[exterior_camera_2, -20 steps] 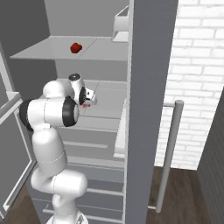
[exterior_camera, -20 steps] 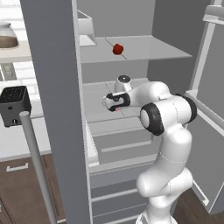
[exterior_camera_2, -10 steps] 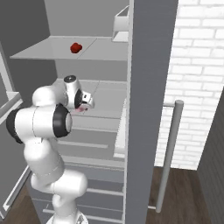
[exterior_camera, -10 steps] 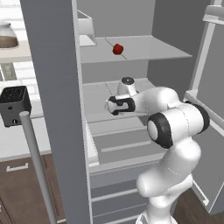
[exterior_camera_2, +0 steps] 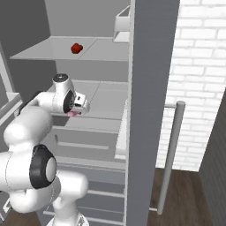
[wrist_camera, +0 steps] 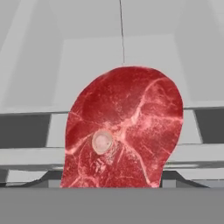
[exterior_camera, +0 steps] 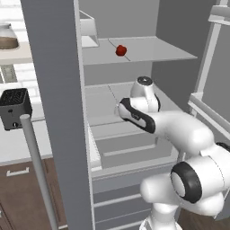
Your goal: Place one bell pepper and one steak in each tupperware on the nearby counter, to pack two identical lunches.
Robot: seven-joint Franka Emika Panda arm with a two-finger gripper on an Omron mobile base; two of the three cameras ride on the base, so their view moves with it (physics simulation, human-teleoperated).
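Black toaster (exterior_camera: pixel 15 108) is seen at the far left on the desk (exterior_camera: pixel 20 143). Inside the open fridge, a bell pepper (exterior_camera: pixel 121 50) is left on the upper shelf (exterior_camera: pixel 148 51). Lower down, at the middle shelf (exterior_camera_2: pixel 103 103), a steak (wrist_camera: pixel 122 131) is gripped in the partly closed gripper (exterior_camera_2: pixel 76 111).

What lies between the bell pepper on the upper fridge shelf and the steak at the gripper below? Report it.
The upper shelf's grey slab and open air. In the right base view the bell pepper sits on it; the steak hangs at the gripper beneath.
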